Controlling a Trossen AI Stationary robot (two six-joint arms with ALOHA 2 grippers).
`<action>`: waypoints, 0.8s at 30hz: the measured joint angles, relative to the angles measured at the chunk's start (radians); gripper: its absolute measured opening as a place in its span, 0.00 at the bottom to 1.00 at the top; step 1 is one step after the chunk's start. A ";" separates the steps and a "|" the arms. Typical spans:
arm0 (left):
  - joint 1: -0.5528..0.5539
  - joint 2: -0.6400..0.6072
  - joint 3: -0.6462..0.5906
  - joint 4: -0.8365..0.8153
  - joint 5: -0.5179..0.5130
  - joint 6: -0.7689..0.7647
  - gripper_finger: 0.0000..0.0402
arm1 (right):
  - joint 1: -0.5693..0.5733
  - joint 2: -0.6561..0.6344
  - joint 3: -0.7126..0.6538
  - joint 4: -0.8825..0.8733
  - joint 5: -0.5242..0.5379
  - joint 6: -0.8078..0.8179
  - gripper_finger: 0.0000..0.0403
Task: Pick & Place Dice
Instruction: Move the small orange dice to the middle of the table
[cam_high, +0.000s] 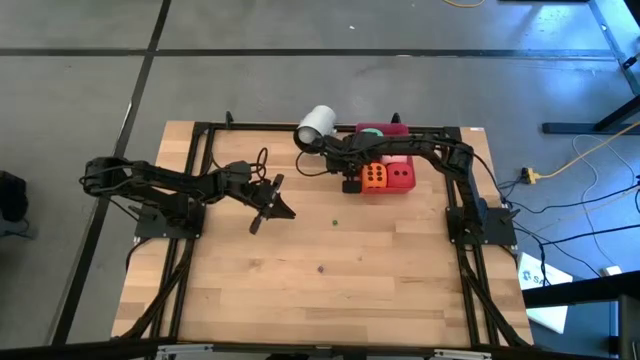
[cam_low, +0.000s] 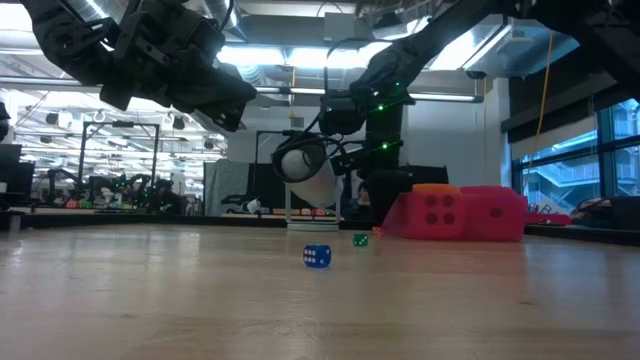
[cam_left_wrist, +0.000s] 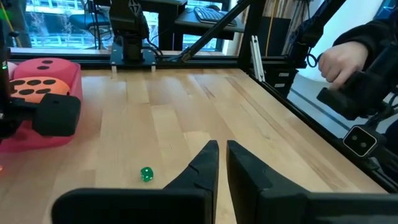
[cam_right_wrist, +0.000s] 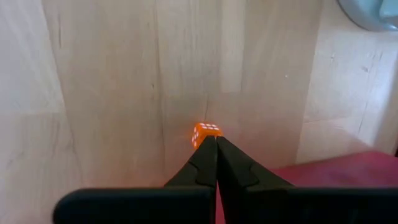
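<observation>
Large soft dice, dark pips: four.
- orange die (cam_high: 375, 177)
- red die (cam_high: 401, 175)
- pink die (cam_left_wrist: 46, 65)
- green die (cam_high: 372, 130), partly hidden by arm

Small hard dice on bare wood: three.
- small green die (cam_high: 335, 222)
- small blue die (cam_low: 316, 256)
- small orange die (cam_right_wrist: 205, 132)

White cup (cam_high: 318, 122): one.

Robot arms: two, left arm (cam_high: 150, 185) and right arm (cam_high: 440, 150).

Person's hand (cam_left_wrist: 339, 59) beyond table edge: one.
</observation>
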 joint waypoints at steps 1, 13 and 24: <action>0.000 0.000 0.000 0.000 0.000 0.000 0.06 | 0.001 -0.001 0.000 -0.002 -0.009 0.001 0.00; 0.000 0.000 0.000 -0.012 -0.001 0.013 0.07 | 0.062 -0.037 -0.006 -0.108 -0.292 0.047 0.00; 0.000 0.000 0.000 -0.016 -0.002 0.014 0.06 | 0.175 -0.160 -0.006 -0.121 -0.217 0.105 0.01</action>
